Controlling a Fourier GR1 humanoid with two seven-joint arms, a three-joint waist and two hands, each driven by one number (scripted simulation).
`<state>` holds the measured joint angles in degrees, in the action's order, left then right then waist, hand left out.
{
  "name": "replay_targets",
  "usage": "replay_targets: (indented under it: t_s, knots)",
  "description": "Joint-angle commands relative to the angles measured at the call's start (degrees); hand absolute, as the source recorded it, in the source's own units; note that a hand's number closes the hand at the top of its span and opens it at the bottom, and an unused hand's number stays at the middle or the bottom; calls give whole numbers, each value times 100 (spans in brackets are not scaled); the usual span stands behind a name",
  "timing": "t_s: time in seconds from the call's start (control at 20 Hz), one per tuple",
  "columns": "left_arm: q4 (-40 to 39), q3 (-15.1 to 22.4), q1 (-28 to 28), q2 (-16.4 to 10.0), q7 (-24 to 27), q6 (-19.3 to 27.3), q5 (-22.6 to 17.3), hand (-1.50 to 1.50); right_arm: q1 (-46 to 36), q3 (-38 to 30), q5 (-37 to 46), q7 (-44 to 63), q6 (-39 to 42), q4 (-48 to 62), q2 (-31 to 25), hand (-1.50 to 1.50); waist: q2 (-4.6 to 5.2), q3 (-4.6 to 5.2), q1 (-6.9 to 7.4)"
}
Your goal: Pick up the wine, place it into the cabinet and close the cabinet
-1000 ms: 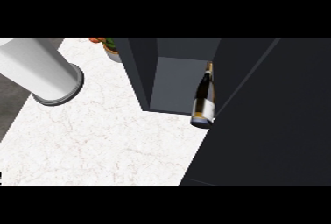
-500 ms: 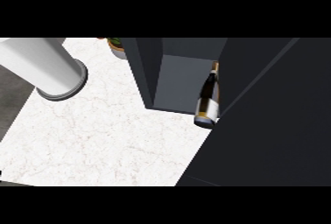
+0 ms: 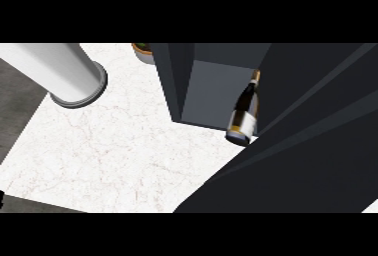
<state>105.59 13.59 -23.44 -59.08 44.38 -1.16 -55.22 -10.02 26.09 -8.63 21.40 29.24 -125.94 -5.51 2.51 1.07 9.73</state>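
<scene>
You have no hand plainly in sight here, so you cannot tell whether either is spread, pressed together or pinching anything; the only hint is a small dark sliver [image 3: 2, 199] at the near left edge, too small to name. The wine bottle [image 3: 244, 111] shows at the middle right. Its gold-ringed base points toward the near side and its neck runs away to the far side. It sits in the narrow slot between the cabinet [image 3: 210, 92] wall on its left and the big dark panel [image 3: 310, 150] on its right, which looks like the cabinet's open door. The base appears to reach the cabinet's near edge, possibly a little past it, though the angle leaves that unsure. Nothing visible holds the bottle, so judge the placing as done or nearly done, with closing as the step in hand. Before you swing that panel, confirm the bottle is fully inside; if its base juts out, the door would likely catch it and tip it onto the marble counter [image 3: 125, 150]. Push the door with a flat hand near its free edge, slowly, keeping the bottle in sight. The pale cylinder [image 3: 63, 67] and small pot [image 3: 144, 50] at the far left stand well apart from the door.
</scene>
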Motion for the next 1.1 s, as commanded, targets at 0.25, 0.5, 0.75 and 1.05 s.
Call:
replay_targets:
  t_s: [0.25,0.5,0.75,1.05]
  knots:
    - [66,17,248,-5,-94,-95,-19,150,-1976,-465,816,247,-1322,1717,542,150,47,-23,271]
    - [127,143,311,66,-137,-127,5,150,-2953,-865,1036,304,-1744,2627,545,150,115,-34,436]
    - [0,153,458,70,-156,-160,84,150,-3679,-1125,953,430,-2100,3532,544,150,168,-43,501]
    - [9,215,579,110,-247,-172,68,150,-4111,-1677,516,478,-2492,4200,544,150,208,-74,485]
